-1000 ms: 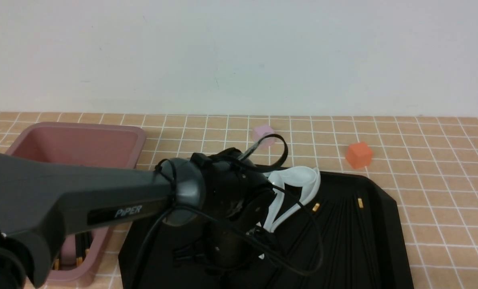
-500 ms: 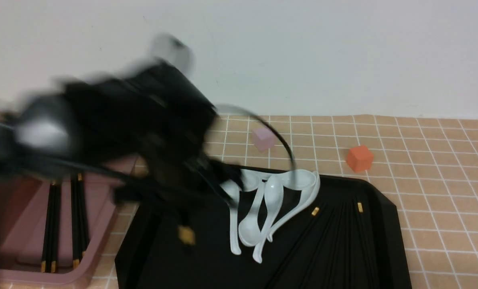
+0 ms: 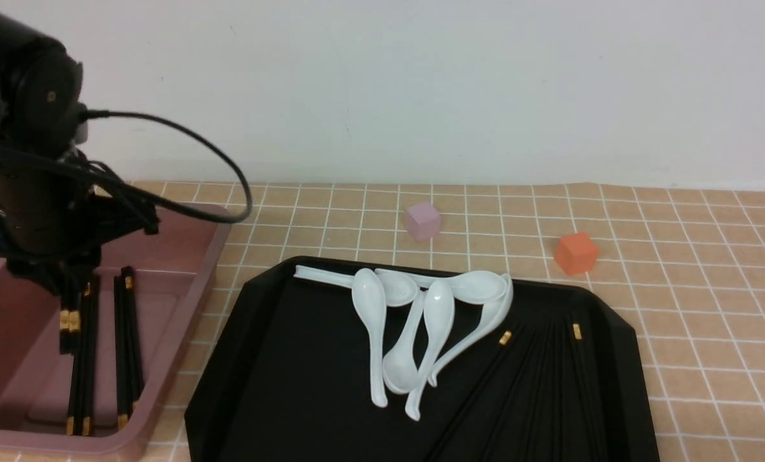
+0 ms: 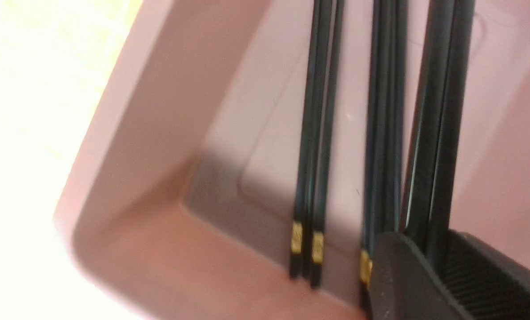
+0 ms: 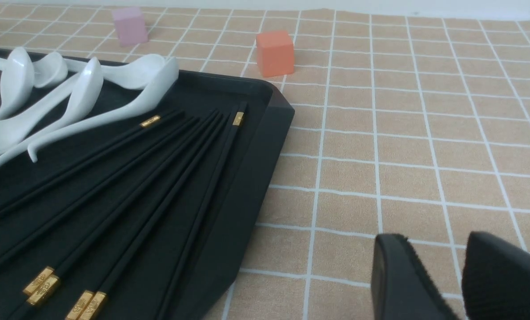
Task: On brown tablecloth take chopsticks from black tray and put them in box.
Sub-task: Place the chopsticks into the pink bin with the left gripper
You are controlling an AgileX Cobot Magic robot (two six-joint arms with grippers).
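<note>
Over the box (image 3: pixel 177 247) on the table's left side hangs the left gripper (image 3: pixel 67 298), pinching a pair of chopsticks (image 4: pixel 438 133) between its fingers (image 4: pixel 398 284). A second ago that arm lay stretched across the tray (image 3: pixel 292 359) and hid most of the spoons (image 3: pixel 369 301). Half a second ago it was a blur on its way over. The spoons now show whole, heaped at the tray's far edge. The pink cube (image 3: pixel 421 220) and orange cube (image 3: pixel 575 250) have not moved.

The held pair points down inside the box, close beside two bundles of three lying on its floor; whether its tips touch the floor I cannot tell. Other chopsticks lie fanned on the tray's right half. Only a narrow strip of tablecloth (image 3: pixel 710 289) separates the tray's left corner from the box's right rim. Right of the tray the cloth is wide and bare. The right gripper (image 5: pixel 438 238) hovers there, its fingertips slightly apart with nothing between them.
</note>
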